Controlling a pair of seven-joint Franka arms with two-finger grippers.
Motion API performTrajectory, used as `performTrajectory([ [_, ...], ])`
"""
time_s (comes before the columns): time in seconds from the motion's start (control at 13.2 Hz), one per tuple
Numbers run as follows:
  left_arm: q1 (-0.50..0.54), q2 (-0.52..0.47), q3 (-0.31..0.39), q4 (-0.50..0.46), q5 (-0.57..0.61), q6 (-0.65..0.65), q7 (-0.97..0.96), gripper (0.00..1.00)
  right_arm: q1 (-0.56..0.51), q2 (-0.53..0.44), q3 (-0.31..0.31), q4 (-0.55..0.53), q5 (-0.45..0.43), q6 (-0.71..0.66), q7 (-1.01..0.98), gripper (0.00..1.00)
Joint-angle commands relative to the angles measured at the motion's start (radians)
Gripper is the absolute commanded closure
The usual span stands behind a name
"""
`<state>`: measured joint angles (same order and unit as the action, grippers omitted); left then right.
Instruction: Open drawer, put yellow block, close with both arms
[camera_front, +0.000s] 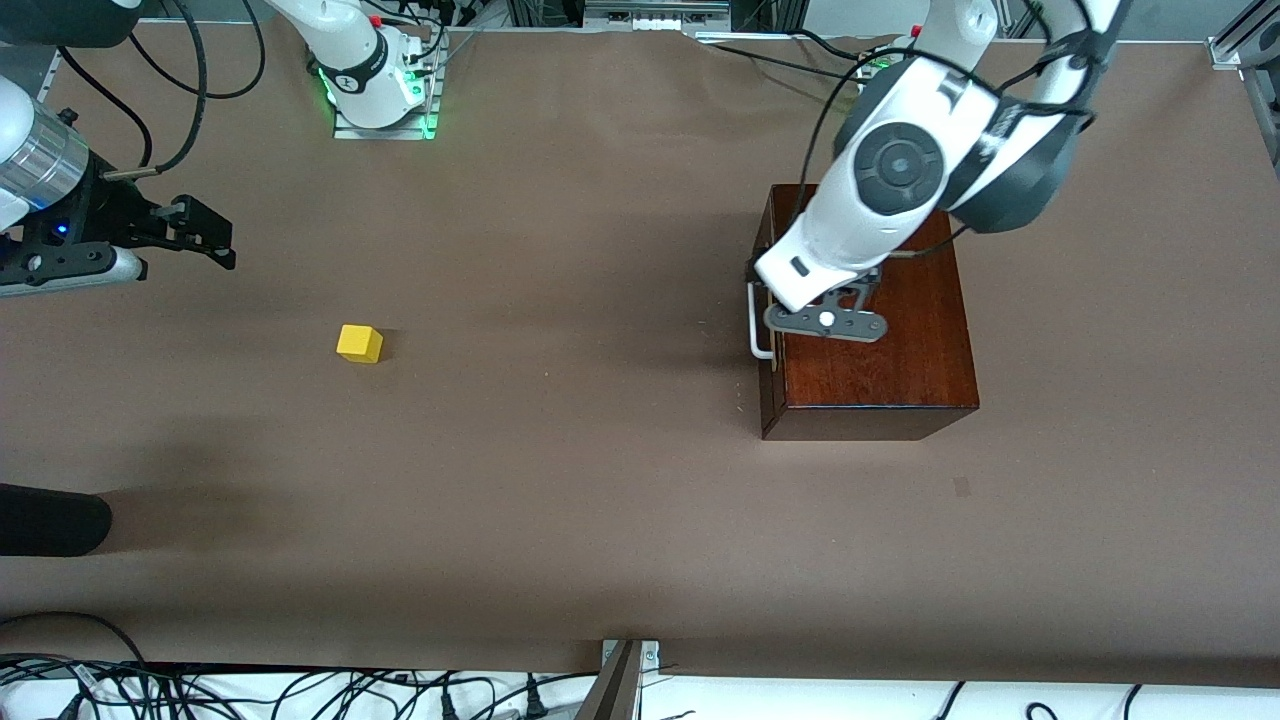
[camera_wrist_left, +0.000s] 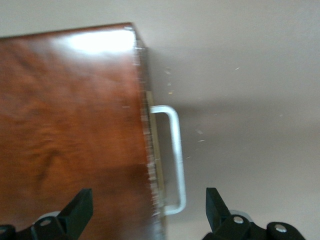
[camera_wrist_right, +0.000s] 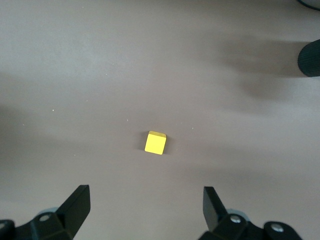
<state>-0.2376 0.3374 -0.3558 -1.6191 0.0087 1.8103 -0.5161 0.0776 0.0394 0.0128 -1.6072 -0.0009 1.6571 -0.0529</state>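
The wooden box (camera_front: 868, 320) is placed on the brown worktop (camera_front: 560, 480) toward the left arm's end. The drawer (camera_wrist_left: 152, 150) is seen shut, its dark front flush with the box. The white bar handle (camera_front: 757, 325) is mounted on that front and faces the right arm's end of the worktop.

The left pincer (camera_wrist_left: 147, 207) is held over the edge of the box directly above the handle. Its fingers (camera_wrist_left: 80, 210) are spread wide, one over the box top and the other over the bare worktop beside the handle. Nothing is gripped, and no contact with the handle is seen.

The yellow block (camera_front: 359, 343) is set on the worktop toward the right arm's end, well apart from the box. It lies alone and is touched by nothing.

The right pincer (camera_front: 205, 235) is held in the air over the worktop at the right arm's end, near the block but not above it in the front view. In the right wrist view the block (camera_wrist_right: 155, 143) is framed between the widely spread fingers (camera_wrist_right: 77, 205), which are empty.

A black rounded object (camera_front: 50, 520) is seen at the edge of the worktop, nearer to the front camera than the block.
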Motion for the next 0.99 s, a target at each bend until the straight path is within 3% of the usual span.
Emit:
performTrajectory([
  [0.0, -0.098, 0.063, 0.006, 0.027, 0.014, 0.061, -0.125, 0.00, -0.009, 0.008, 0.006, 0.023, -0.004, -0.006, -0.001, 0.00],
  [0.15, -0.132, 0.092, 0.001, 0.019, 0.097, 0.069, -0.171, 0.00, -0.007, 0.008, 0.006, 0.023, -0.002, -0.006, -0.001, 0.00],
  [0.3, -0.169, 0.124, 0.005, 0.015, 0.108, 0.084, -0.240, 0.00, -0.005, 0.011, 0.006, 0.023, -0.005, -0.006, -0.001, 0.00],
  [0.53, -0.174, 0.118, 0.001, -0.053, 0.170, 0.086, -0.262, 0.00, -0.005, 0.008, 0.006, 0.023, -0.004, -0.010, 0.001, 0.00],
  [0.91, -0.175, 0.130, 0.001, -0.079, 0.215, 0.087, -0.271, 0.00, -0.004, 0.014, 0.007, 0.023, 0.001, -0.014, 0.004, 0.00],
])
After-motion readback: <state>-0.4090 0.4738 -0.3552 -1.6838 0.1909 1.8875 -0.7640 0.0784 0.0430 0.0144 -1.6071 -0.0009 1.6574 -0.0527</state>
